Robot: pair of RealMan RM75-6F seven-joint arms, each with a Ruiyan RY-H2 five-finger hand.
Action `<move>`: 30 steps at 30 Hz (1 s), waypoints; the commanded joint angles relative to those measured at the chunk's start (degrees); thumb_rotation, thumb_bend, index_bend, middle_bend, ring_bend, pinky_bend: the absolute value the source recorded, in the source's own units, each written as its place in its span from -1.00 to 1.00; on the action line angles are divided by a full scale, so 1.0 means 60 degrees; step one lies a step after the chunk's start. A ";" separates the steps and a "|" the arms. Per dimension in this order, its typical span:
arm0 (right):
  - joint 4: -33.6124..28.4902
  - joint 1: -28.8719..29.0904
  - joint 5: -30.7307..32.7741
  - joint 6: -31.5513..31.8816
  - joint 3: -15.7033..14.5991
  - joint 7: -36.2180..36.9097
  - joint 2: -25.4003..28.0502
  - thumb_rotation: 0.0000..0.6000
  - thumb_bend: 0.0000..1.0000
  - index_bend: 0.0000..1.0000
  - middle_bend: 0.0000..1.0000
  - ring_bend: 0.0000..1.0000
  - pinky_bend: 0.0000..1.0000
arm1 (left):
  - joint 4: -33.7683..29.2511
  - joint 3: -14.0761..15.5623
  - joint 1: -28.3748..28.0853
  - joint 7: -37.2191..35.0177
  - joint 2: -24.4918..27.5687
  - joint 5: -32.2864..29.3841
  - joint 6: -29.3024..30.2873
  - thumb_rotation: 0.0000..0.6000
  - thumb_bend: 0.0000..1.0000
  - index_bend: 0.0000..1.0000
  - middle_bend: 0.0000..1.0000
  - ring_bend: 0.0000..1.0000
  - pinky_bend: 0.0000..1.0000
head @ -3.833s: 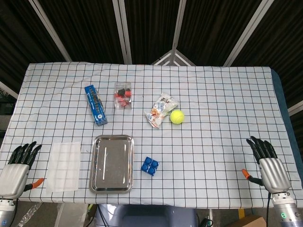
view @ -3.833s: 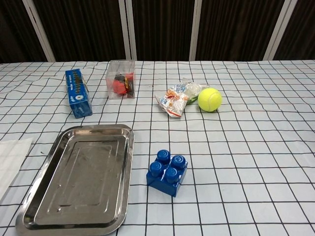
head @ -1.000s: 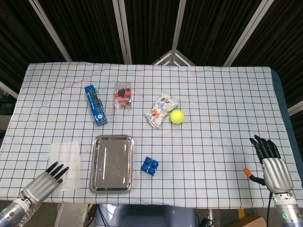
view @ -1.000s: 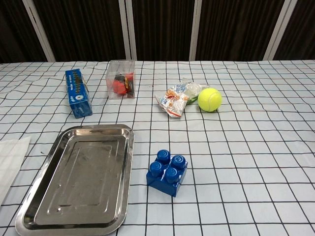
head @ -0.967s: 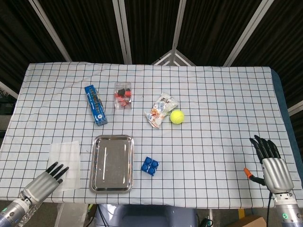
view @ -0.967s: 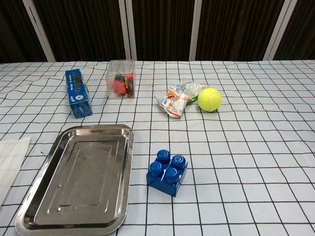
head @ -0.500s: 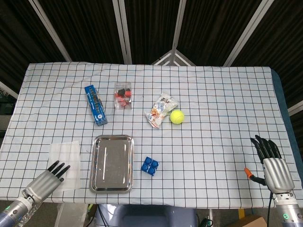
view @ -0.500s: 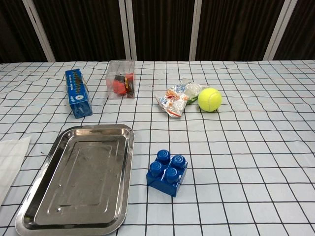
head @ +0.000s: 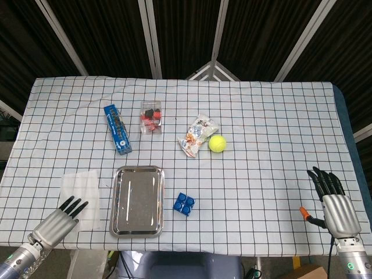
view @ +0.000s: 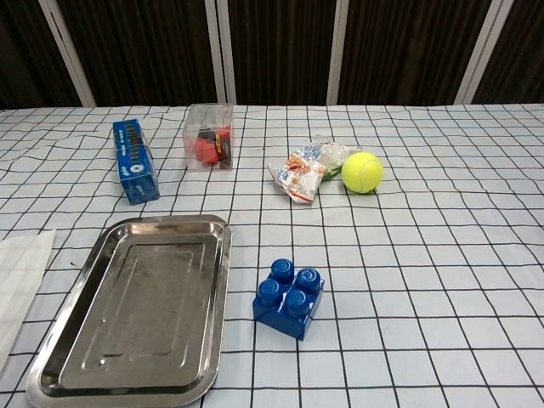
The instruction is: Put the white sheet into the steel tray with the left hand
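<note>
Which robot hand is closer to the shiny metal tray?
Left. The left robot hand lies beside the rectangular steel tray, over the white sheet; the right robot hand is far across the table.

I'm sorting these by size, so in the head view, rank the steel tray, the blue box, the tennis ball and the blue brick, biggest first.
Largest to smallest:
1. steel tray
2. blue box
3. blue brick and tennis ball look about alike; I won't rank them.

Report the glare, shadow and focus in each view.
Head view: even overhead light, sharp throughout, soft sheen on the steel tray, faint shadows; the white sheet reads pale against the cloth. Chest view: tray mirrors dull grey streaks, no harsh glare; the blue brick casts little shadow; background dark.
</note>
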 commanded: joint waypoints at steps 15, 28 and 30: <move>0.0001 0.0033 0.0008 -0.0073 -0.0003 -0.0006 0.0000 1.00 -0.37 -1.00 -1.00 -1.00 -1.00 | -0.2900 -0.1836 -0.0468 -0.0441 0.1288 0.0335 0.2466 1.00 0.16 0.15 -0.98 -1.00 -1.00; 0.0006 0.0037 0.0074 -0.0119 0.0009 0.0119 0.0045 1.00 -0.37 -1.00 -1.00 -1.00 -1.00 | -0.4650 -0.2688 -0.1419 0.1288 0.0286 0.0700 0.1742 1.00 0.16 0.15 -0.98 -1.00 -1.00; 0.0011 0.0037 0.0071 -0.0118 0.0009 0.0125 0.0048 1.00 -0.37 -1.00 -1.00 -1.00 -1.00 | -0.4551 -0.2537 -0.1352 0.1395 0.0094 0.0745 0.1697 1.00 0.16 0.15 -0.98 -1.00 -1.00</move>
